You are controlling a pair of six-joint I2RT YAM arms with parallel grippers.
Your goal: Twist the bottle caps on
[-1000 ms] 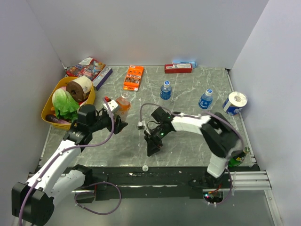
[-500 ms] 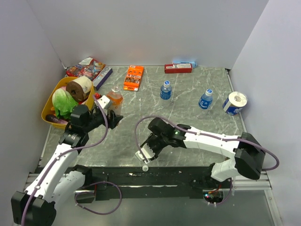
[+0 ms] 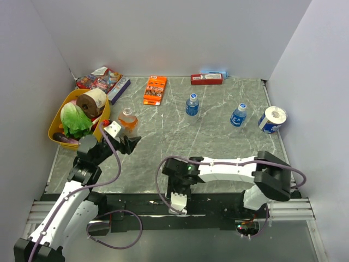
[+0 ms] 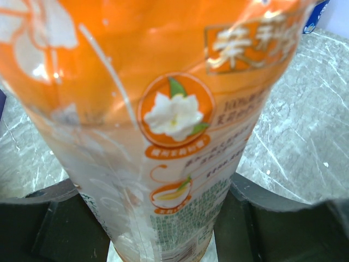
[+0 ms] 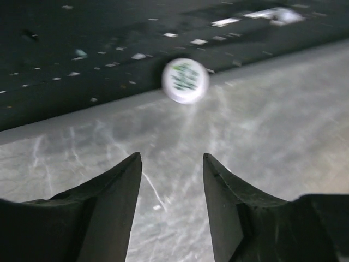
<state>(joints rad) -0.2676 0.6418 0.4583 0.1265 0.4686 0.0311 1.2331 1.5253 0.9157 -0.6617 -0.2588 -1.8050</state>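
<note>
Just now the left gripper (image 4: 169, 213) is clamped on the lower body of a clear plastic bottle of orange liquid (image 4: 174, 109), which stands upright between its fingers. The right gripper (image 5: 172, 157) hangs low with its jaws apart and empty; a small whitish round screw cap (image 5: 185, 80) lies just ahead of its tips, at the near edge of the grey marbled table (image 5: 272, 136). Cap pickup seems in hand; the next move likely calls for advancing, straddling the cap and closing
</note>
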